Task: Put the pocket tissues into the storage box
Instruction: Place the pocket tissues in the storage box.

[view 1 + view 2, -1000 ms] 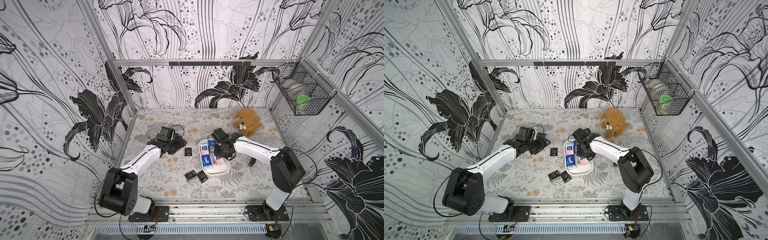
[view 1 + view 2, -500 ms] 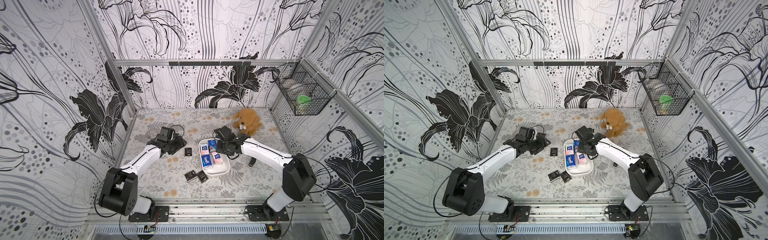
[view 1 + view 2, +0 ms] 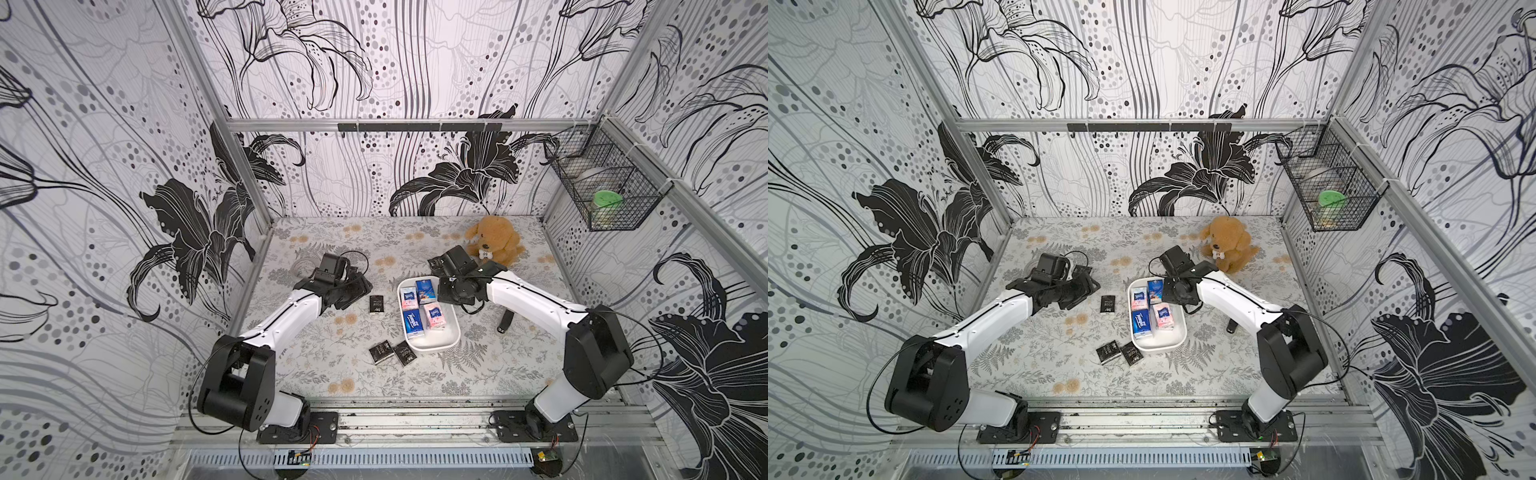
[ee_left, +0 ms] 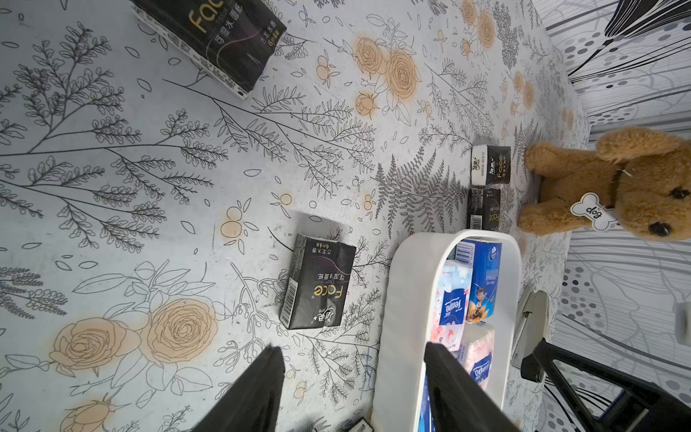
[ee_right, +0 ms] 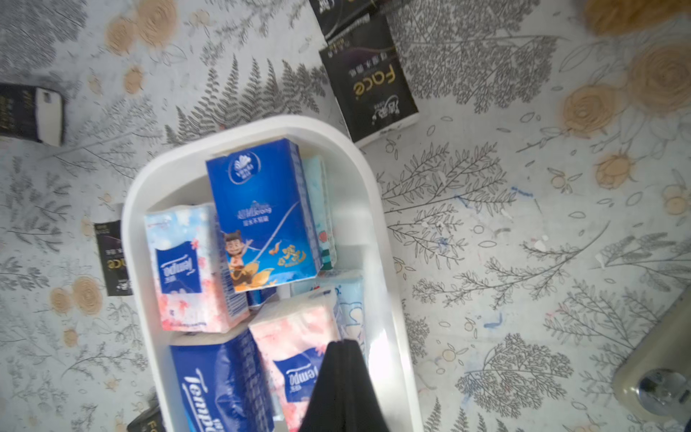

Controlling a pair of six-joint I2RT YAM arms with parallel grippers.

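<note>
On the floral surface [image 3: 332, 374], your white storage box [image 3: 432, 348] lies with its long axis running from the near edge toward the back wall, slightly skewed. Both top views show four pocket tissues lying flat inside, long sides along the box. They are a dark blue Tempo pack [image 5: 220, 389], two pink-white Tempo packs [image 5: 187, 269], and a blue cartoon pack [image 5: 261, 217] printed with a boy and Chinese characters. Pale blue packs [image 5: 321, 209] are wedged beside and under them.

Outside the box, one black Face pack [image 3: 376, 304] lies just beside it on the left arm's side, lengthwise like the box. Two more Face packs [image 3: 381, 352] sit side by side at its near corner. Another pair [image 4: 490, 164] lies between its far end and the plush dog [image 4: 635, 183], whose bone-shaped tag [image 4: 594, 213] reads "dog".

Your left arm stretches low across the surface. The left gripper [image 4: 351, 346] has its jaws apart and empty, and the lone Face pack lies just ahead of the tips. Your right arm reaches in from the side toward the box's far end. The right gripper [image 5: 341, 349] is pressed together on nothing, its tip above a pink-white Tempo pack.
</note>
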